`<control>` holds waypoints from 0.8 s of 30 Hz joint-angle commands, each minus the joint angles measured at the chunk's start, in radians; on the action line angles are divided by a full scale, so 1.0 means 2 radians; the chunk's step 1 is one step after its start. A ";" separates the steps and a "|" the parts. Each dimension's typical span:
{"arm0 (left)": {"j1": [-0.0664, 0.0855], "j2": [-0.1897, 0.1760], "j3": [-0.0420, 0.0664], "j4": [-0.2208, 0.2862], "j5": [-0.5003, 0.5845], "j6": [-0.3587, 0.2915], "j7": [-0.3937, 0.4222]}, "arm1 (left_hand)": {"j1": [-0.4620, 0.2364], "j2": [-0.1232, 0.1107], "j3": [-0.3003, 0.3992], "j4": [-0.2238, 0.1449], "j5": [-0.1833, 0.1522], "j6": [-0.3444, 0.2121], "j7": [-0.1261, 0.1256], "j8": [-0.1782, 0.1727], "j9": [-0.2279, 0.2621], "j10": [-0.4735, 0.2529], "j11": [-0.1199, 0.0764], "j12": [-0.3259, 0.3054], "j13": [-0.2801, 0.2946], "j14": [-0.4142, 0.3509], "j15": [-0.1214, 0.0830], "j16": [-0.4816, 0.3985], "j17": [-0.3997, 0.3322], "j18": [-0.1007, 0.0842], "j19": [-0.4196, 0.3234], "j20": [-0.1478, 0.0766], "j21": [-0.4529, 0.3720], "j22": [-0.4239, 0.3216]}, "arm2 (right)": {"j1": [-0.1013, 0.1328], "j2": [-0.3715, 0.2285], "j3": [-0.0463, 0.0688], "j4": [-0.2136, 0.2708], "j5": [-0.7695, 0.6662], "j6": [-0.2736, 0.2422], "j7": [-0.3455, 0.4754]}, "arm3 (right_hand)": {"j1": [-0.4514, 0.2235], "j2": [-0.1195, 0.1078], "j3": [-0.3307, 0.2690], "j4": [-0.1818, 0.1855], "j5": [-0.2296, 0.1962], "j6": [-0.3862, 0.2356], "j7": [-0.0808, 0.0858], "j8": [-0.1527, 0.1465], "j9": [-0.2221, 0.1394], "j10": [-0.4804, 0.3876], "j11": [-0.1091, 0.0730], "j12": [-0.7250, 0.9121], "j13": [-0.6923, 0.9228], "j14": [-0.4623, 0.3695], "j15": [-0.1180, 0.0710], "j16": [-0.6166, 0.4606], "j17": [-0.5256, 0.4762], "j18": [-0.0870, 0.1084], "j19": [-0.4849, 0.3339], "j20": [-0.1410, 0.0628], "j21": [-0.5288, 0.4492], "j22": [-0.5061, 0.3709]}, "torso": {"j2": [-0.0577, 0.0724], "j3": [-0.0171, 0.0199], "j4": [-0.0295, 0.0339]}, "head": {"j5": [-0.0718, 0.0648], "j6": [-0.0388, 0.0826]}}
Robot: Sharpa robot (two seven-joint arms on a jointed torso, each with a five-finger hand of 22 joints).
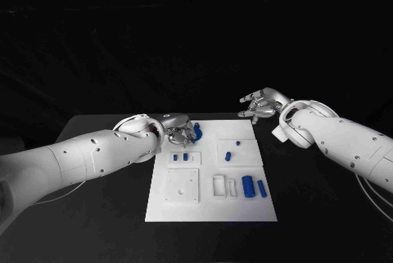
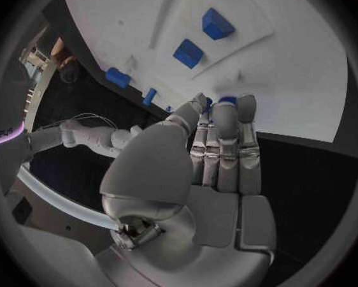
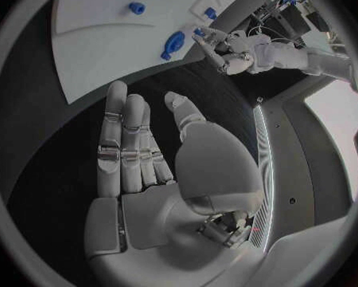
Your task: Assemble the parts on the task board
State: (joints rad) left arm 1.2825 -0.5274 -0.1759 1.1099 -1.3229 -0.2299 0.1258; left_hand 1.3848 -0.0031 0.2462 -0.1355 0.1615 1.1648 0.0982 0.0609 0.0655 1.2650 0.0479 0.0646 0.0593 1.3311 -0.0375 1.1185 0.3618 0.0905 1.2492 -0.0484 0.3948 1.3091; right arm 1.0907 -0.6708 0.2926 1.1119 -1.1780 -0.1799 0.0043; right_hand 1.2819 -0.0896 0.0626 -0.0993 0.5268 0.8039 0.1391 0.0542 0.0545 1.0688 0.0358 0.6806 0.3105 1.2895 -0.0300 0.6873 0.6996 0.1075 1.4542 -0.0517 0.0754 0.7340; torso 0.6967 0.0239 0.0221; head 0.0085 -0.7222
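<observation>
resting left hand (image 1: pixel 179 133) fingertips on a blue part (image 1: pixel 196 132) at the task board (image 1: pixel 211 209) far corner, grip unclear, right hand (image 1: pixel 262 105) empty, fingers apart

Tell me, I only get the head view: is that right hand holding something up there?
Observer: No. The right wrist view shows the right hand with a bare palm and its fingers apart.
Operator: And the left one, by the curved blue piece?
Observer: In the left wrist view the left hand has its fingers straight and side by side, with the tips at that piece on the edge of the task board. I cannot tell whether it grips it.
</observation>
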 commanded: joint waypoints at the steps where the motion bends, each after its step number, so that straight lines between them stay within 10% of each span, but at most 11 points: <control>1: 0.000 -0.009 0.004 0.009 0.027 0.008 -0.001 | 0.000 0.002 -0.002 -0.002 -0.002 -0.002 0.000 0.001 0.000 -0.001 0.001 -0.003 0.000 0.002 0.000 0.002 0.000 0.005 0.000 -0.003 0.003 0.009 | 0.000 -0.001 0.000 0.000 0.000 0.006 0.004 | 0.003 0.003 0.002 -0.001 0.002 0.004 0.001 0.001 0.001 -0.001 0.001 0.001 -0.001 0.001 0.000 -0.002 0.000 -0.004 0.003 0.001 0.003 -0.001 | 0.000 -0.0002 0.0002 | 0.000 0.000; 24: 0.000 -0.054 0.009 0.041 0.035 0.017 -0.007 | 0.002 0.000 0.000 -0.004 -0.002 -0.006 0.002 0.001 0.000 -0.005 0.002 -0.003 0.000 0.002 0.001 -0.001 -0.001 0.007 -0.002 -0.002 0.002 0.009 | 0.000 -0.004 0.000 0.000 0.000 0.006 0.003 | 0.000 0.004 0.003 -0.004 0.002 0.004 0.001 0.001 0.001 -0.001 0.001 0.001 -0.002 0.001 0.000 -0.002 0.000 -0.004 0.002 0.001 0.005 -0.002 | 0.000 -0.0006 -0.0001 | 0.002 -0.002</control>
State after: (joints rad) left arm 1.2827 -0.6362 -0.1584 1.1896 -1.2626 -0.2075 0.1132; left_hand 1.3848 -0.0032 0.2462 -0.1410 0.1616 1.1609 0.1019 0.0609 0.0651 1.2610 0.0519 0.0646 0.0593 1.3310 -0.0374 1.1185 0.3599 0.0905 1.2491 -0.0483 0.3948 1.3090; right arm 1.0907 -0.6777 0.2928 1.1117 -1.1779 -0.1794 0.0037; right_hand 1.2819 -0.0896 0.0683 -0.1049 0.5268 0.8076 0.1424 0.0542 0.0544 1.0688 0.0358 0.6806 0.3085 1.2895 -0.0300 0.6873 0.6997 0.1075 1.4541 -0.0517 0.0813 0.7314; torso 0.6969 0.0221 0.0221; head 0.0114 -0.7262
